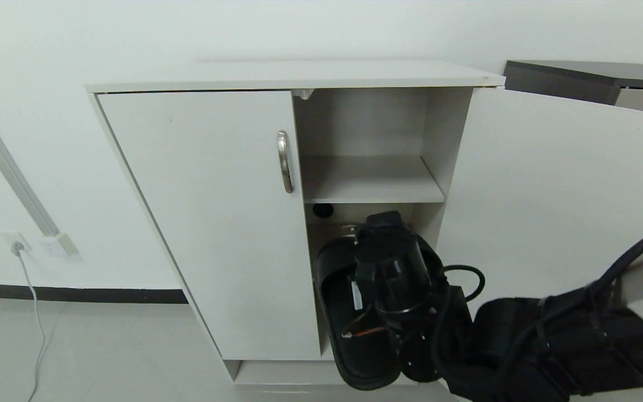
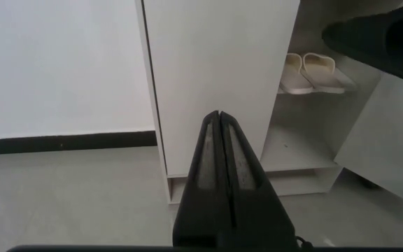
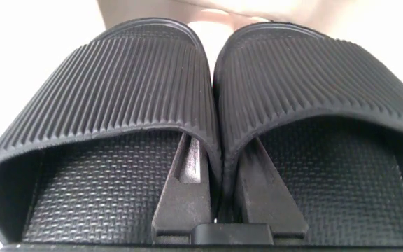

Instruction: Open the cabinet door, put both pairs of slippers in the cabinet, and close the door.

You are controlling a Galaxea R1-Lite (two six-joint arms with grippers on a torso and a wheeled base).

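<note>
Most of the cabinet's lower compartment is hidden from the head view behind the right arm and the black slippers it holds at the opening, heels just above the frame's lower edge. From the right wrist view, the right hand has one finger under each strap, pinching the two inner sides together, so the pair is gripped side by side; the fingertips vanish under the ribbed rubber bands, above a finely textured footbed. The pale slippers lie together on a shelf inside, above the cabinet floor, their toes partly hidden by the closed left door. The left hand hangs low, well apart from the cabinet, its flat pads pressed shut on nothing. The cabinet is smooth white board; a curved metal handle sits on the closed door, the right door stands swung wide, and the upper shelf is bare board.
</note>
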